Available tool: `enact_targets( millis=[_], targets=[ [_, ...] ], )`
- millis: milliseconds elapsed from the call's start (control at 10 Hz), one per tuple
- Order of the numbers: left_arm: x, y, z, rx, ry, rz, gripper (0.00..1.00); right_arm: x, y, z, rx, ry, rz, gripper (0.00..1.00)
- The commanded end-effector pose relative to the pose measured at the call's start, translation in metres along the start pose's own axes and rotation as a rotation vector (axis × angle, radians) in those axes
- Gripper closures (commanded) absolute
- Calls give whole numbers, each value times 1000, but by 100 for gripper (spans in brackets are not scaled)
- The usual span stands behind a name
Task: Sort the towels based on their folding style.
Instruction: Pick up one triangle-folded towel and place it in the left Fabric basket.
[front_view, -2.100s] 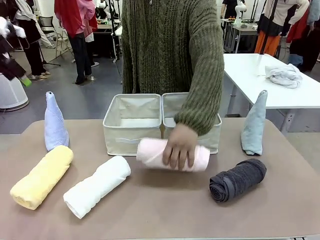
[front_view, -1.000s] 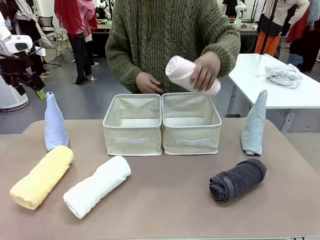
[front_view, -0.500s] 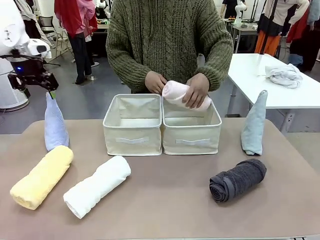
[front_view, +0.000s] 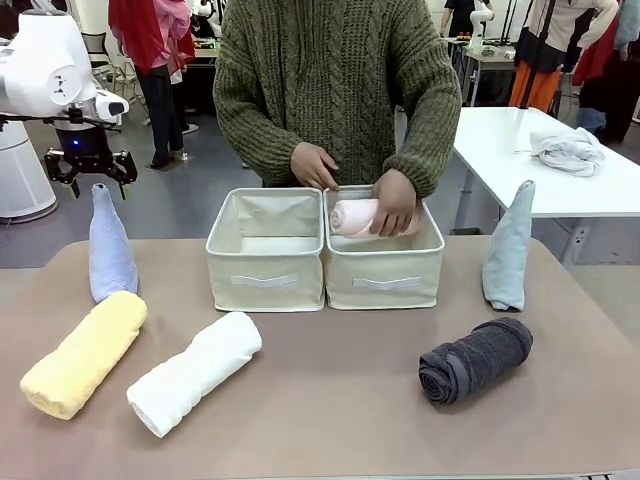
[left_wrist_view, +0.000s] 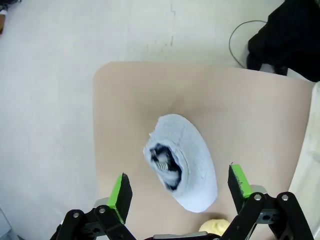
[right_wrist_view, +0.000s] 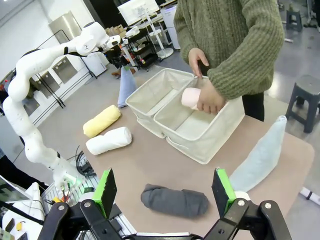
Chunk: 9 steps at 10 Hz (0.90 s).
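Desk (front_view: 340, 425), front view: two bins (front_view: 265, 282), two upright cones, lavender cone (front_view: 108, 255) and pale cone (front_view: 509, 250), and four rolls. Lying diagonally are yellow roll (front_view: 84, 353), white roll (front_view: 195, 372) and dark grey roll (front_view: 476, 359); a hand (front_view: 393, 203) holds the pink roll (front_view: 350, 217) crosswise in the right bin (front_view: 383, 285). Left wrist view: left pincer (left_wrist_view: 179, 186) spread wide astride the lavender cone's upward tip. Right wrist view: right pincer (right_wrist_view: 163, 185) spread wide, the dark grey roll seen between its fingers.

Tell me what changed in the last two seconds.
The person's hand lifted the pink roll off the table and is lowering it into the right bin. The left tool swung in and now hangs open over the tip of the lavender cone. The yellow roll, white roll, dark grey roll, pale cone and left bin stayed put.
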<state>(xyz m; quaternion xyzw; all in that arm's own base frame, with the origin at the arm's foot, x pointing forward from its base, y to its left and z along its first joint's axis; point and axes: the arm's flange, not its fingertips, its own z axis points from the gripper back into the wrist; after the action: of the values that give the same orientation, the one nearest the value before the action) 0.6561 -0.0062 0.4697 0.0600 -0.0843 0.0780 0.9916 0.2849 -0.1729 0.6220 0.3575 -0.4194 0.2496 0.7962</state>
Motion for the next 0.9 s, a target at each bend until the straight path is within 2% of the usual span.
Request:
enact_targets(
  millis=[0, 200, 300, 400, 500, 600, 800],
  targets=[
    [20, -1, -6, 41, 46, 44, 0, 2, -1, -1, 16, -24, 16, 0],
    [26, 0, -17, 31, 35, 19, 0, 2, -1, -1, 16, -24, 16, 0],
    [27, 1, -17, 19, 14, 3, 39, 2, -1, -1, 16, -24, 16, 0],
    [27, 1, -16, 28, 17, -5, 53, 2, -1, -1, 16, -24, 16, 0],
    [26, 2, -15, 29, 18, -8, 92, 2, -1, -1, 16, -24, 16, 0],
    [26, 3, -15, 30, 21, -11, 100, 2, -1, -1, 16, -24, 16, 0],
    [25, 4, -16, 21, 42, -18, 100, 2, -1, -1, 16, -24, 16, 0]
  ],
)
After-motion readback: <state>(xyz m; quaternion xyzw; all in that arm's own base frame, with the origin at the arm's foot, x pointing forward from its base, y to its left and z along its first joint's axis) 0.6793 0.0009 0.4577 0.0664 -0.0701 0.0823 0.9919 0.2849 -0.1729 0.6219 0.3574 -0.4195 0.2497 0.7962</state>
